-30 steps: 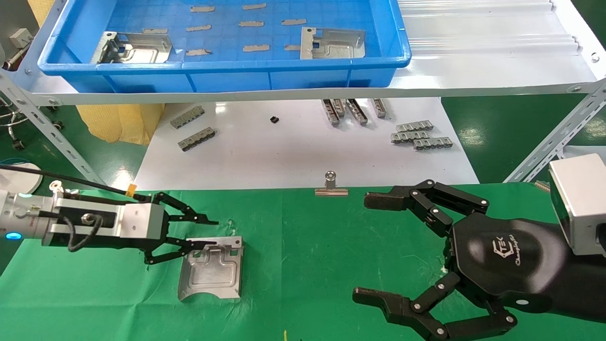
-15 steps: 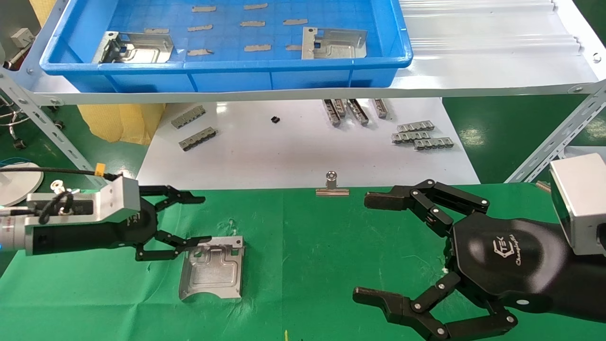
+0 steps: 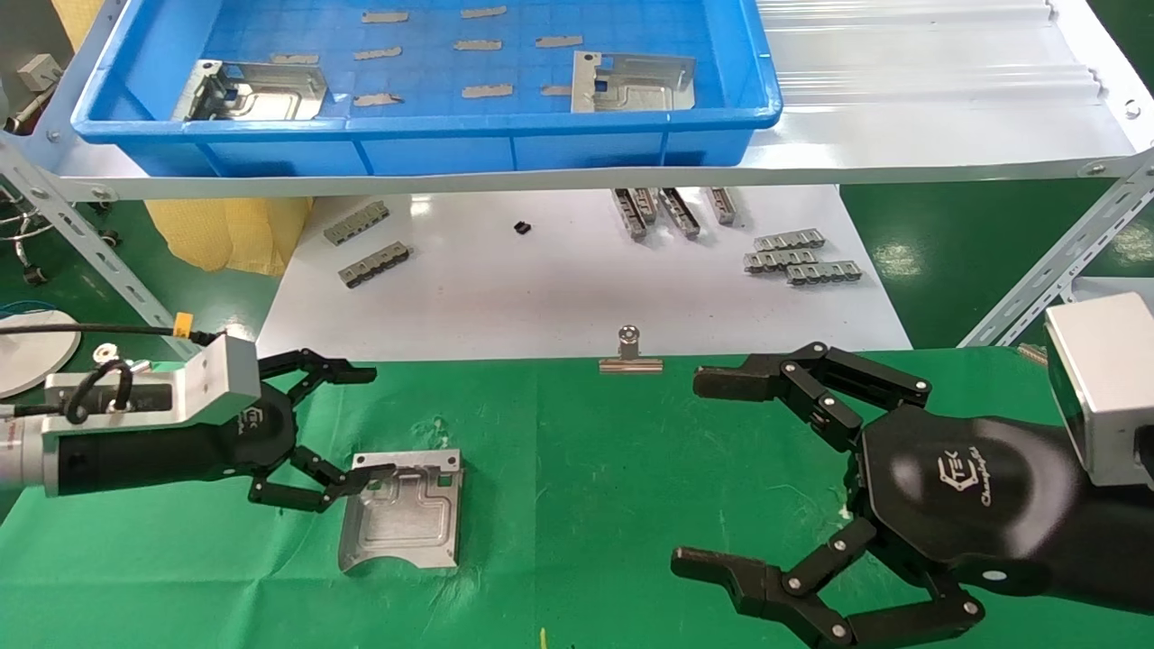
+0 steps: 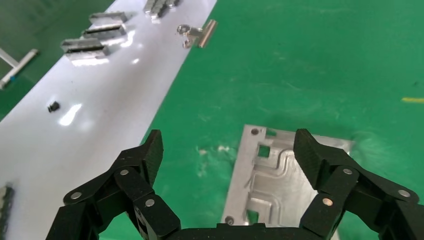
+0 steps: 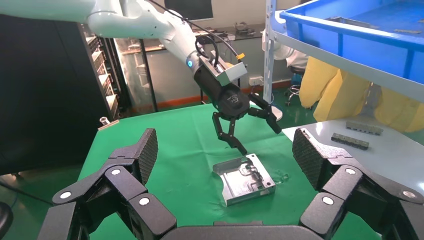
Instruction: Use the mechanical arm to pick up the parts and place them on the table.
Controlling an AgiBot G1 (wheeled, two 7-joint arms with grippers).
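Note:
One silvery part (image 3: pixel 403 516) lies flat on the green table (image 3: pixel 577 451), left of centre. My left gripper (image 3: pixel 370 420) is open and empty just left of it. Its lower finger reaches over the plate's far-left corner; I cannot tell if it touches. The left wrist view shows the part (image 4: pixel 280 185) below the spread left gripper (image 4: pixel 229 147). Two more parts (image 3: pixel 257 90) (image 3: pixel 631 83) lie in the blue tray. My right gripper (image 3: pixel 703 471) is open and empty over the cloth at the right, and the part (image 5: pixel 245 180) lies beyond it (image 5: pixel 226 150).
The blue tray (image 3: pixel 433 149) sits on a raised white shelf with slanted metal struts at both sides. Below it, a white board (image 3: pixel 559 297) carries grey notched strips (image 3: pixel 802 257). A binder clip (image 3: pixel 630 356) sits at the cloth's far edge. A yellow mark (image 3: pixel 543 638) is on the near cloth.
My left gripper has drawn back to the left, turned at the wrist and opened wider. The part stays flat on the cloth. The right arm has not moved.

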